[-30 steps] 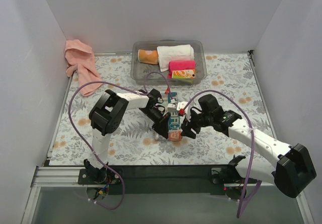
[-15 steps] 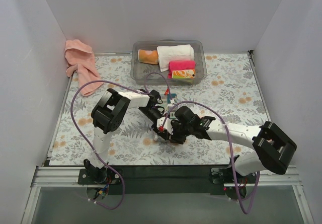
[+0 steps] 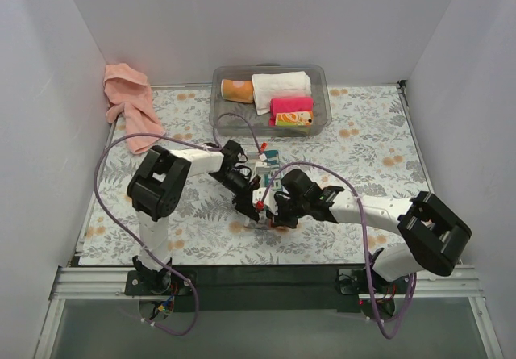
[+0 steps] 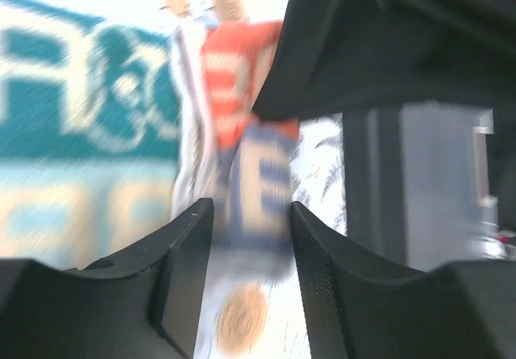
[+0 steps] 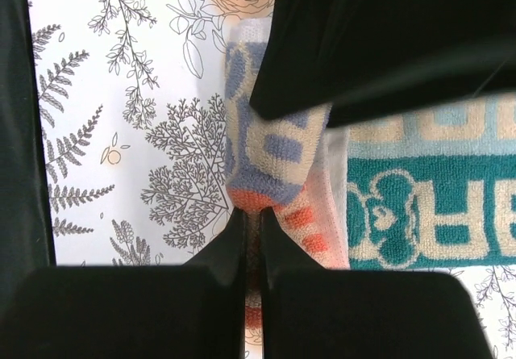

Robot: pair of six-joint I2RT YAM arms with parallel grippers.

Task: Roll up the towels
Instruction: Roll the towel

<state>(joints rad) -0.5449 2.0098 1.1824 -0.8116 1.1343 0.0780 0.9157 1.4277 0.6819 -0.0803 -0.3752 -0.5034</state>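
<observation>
Top and wrist views, ordered from the arm bases outward; positions are given relative to the clear bin (image 3: pixel 216 114).

(a) Both arms reach to one spot on the flowered surface (image 3: pixel 371 157), on the near side of the bin. There the patterned cloth (image 5: pixel 403 214) lies as a narrow strip. Its long axis appears to run from the arms toward the bin, though the arms cover much of it in the top view.

(b) The right fingers (image 5: pixel 218 294) are all but closed, and only a sliver of striped fabric shows between them. They pinch the cloth's near end, where the edge is folded up into a short blue-and-cream hump.

(c) The left fingers (image 4: pixel 181 270) stand part-way apart, and the same bunched edge fills the gap between them. They appear to be letting go of it, although this view is blurred.

(d) From both pairs of fingers the flat teal-lettered remainder of the cloth extends away toward the bin. A roll would therefore advance along the long axis in that direction. Both pairs of fingers are at the starting end, so neither arm is nearer.

(e) The salmon-pink towel (image 3: pixel 129 101) lies crumpled to the left of the bin, well apart from both arms and not yet rolled. The left arm is the nearer one.

(f) Inside the bin lie a white rolled towel (image 3: pixel 282 82) and a hot-pink roll (image 3: pixel 290 104).
</observation>
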